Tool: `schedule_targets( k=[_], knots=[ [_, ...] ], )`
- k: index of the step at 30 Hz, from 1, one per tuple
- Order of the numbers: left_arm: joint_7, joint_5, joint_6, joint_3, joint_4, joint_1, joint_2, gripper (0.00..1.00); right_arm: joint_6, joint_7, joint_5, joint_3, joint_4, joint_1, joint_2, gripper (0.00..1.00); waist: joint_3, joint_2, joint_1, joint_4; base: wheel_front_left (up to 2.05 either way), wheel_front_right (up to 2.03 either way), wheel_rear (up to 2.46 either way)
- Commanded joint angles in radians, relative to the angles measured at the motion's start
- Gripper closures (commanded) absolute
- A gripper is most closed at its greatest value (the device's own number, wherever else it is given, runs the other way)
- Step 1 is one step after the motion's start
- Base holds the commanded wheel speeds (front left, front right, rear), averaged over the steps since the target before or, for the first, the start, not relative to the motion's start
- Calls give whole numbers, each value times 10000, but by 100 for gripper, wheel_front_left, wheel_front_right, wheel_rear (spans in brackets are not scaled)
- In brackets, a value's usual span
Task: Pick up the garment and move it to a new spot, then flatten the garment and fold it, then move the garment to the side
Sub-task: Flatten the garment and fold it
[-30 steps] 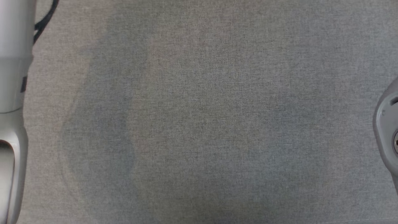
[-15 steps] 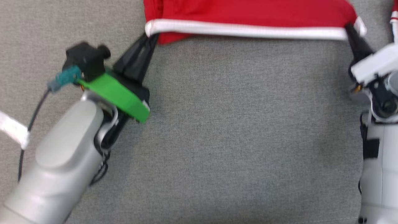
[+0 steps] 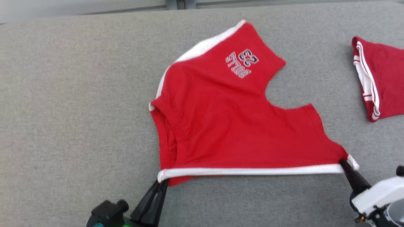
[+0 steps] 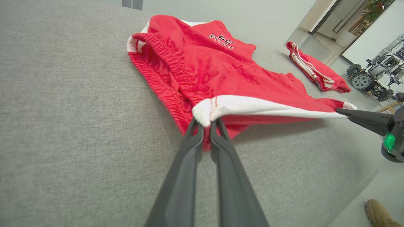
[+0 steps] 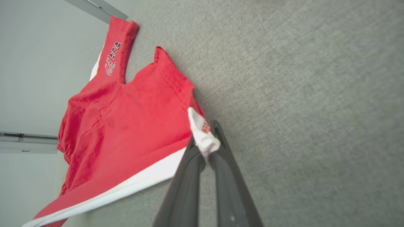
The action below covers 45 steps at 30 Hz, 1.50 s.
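Plainly, the red shorts (image 3: 227,126) lie spread on the grey table (image 3: 63,110), one leg pointing away from the robot, the other to its right. The printed number and lettering (image 3: 241,64) sit on the far leg.

The white band (image 3: 252,171) along the shorts' near edge is pulled straight between the two claws. In the left wrist view this edge is raised a little off the table, with shadow under it.

The left gripper (image 3: 163,183) reaches to the near left corner of the shorts. Its two dark fingers slant up and slightly rightward and lie at a shallow angle to the table. They are clenched on the end of the white band, with cloth bunched between the tips. Its black camera block (image 3: 107,214) sits below and left of that corner.

The right gripper (image 3: 344,165) comes in from below and right of the shorts. Its fingers slant up and leftward to the near right corner and are pinched tight on a tuft of white trim. Its white wrist housing (image 3: 378,192) trails behind.

A second, folded red garment (image 3: 382,78) lies beyond the shorts' right leg, well apart from it.
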Motion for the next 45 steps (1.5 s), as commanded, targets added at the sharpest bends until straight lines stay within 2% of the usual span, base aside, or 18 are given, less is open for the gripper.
schedule_targets(
  k=[1, 4, 6, 11, 17, 22, 30, 38, 45],
  knots=[
    [-111, 40, 272, 436, -159, 618, 5, 100, -53, -228, 67, -396, -111, 519, -208, 100, -985, 0, 1, 185, 0, 0, 0],
    [-113, 327, 226, 755, -384, 1622, -253, 100, -86, -283, 262, -607, -397, 1362, -215, 100, -1281, 0, 1, 334, 0, 0, 0],
    [-117, 271, 118, 1013, -524, 2187, -637, 100, -103, -196, 292, -697, -661, 1814, -225, 100, -1459, 0, 1, 413, 0, 0, 0],
    [-118, 289, -382, 1201, -641, 2607, -1126, 100, -100, 295, -124, -784, -1199, 1491, -200, 100, -1454, 0, 1, 590, 0, 0, 0],
    [118, 129, -852, 979, -690, 1633, -1548, 100, -41, 1763, -1410, -530, -1156, -616, -169, 100, -808, 0, 1, 980, 0, 0, 0],
    [610, -17, -1226, 677, -395, 341, -1910, 100, -38, 3031, -2895, -882, -496, -2900, -262, 100, 11, 0, 1, 1846, 0, 0, 0],
    [1162, -350, -1518, 364, 270, -1707, -2601, 100, -35, 4509, -4538, -881, 564, -5854, -479, 100, 945, 0, 1, 2892, 0, 0, 0],
    [1394, -564, -1655, 254, 1337, -3220, -2898, 100, -33, 4889, -5586, -349, 1366, -6980, -924, 100, 1318, 0, 1, 3294, 0, 0, 0],
    [1491, -719, -1675, 294, 2115, -3940, -2948, 100, -33, 4987, -5931, -96, 1687, -7387, -1190, 100, 1528, 0, 1, 3393, 0, 0, 0]
  ],
)
